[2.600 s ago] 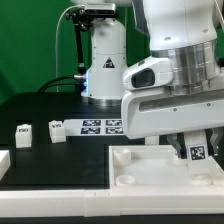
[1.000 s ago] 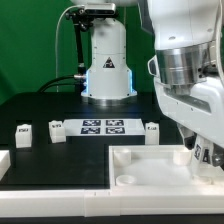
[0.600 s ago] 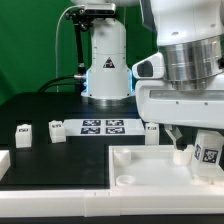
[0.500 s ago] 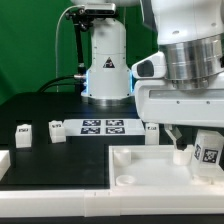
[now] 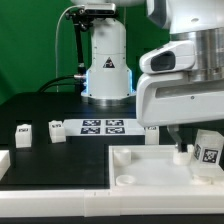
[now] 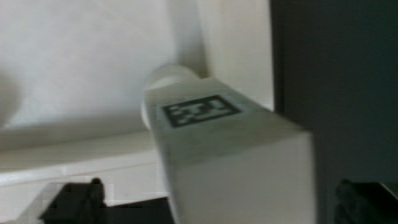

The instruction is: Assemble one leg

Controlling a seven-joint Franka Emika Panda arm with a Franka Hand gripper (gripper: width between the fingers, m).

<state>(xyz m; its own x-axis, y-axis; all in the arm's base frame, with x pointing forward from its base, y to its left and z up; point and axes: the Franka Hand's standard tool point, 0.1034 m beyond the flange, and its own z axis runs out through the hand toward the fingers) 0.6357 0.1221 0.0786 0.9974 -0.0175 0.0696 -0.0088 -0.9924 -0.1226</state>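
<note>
The leg [image 5: 206, 151], a small white block with a square tag, stands on the near right corner of the large white panel [image 5: 150, 168]. In the wrist view the leg [image 6: 210, 125] points away from the camera with its tag up. My gripper [image 5: 203, 148] straddles it. In the wrist view the gripper [image 6: 222, 200] has its dark fingertips [image 6: 80, 196] wide apart, with a gap showing between the leg and that finger. It looks open and not clamped on the leg.
Two more white legs [image 5: 22, 133] [image 5: 56, 131] lie on the black table at the exterior view's left. A third [image 5: 150, 129] is half hidden behind the arm. The marker board [image 5: 101, 126] lies in front of the robot base [image 5: 107, 70].
The wrist swung round and back. The leg's tag has shifted slightly to the exterior view's right since the oldest frame. Over the last half second the leg stayed put while the hand turned.
</note>
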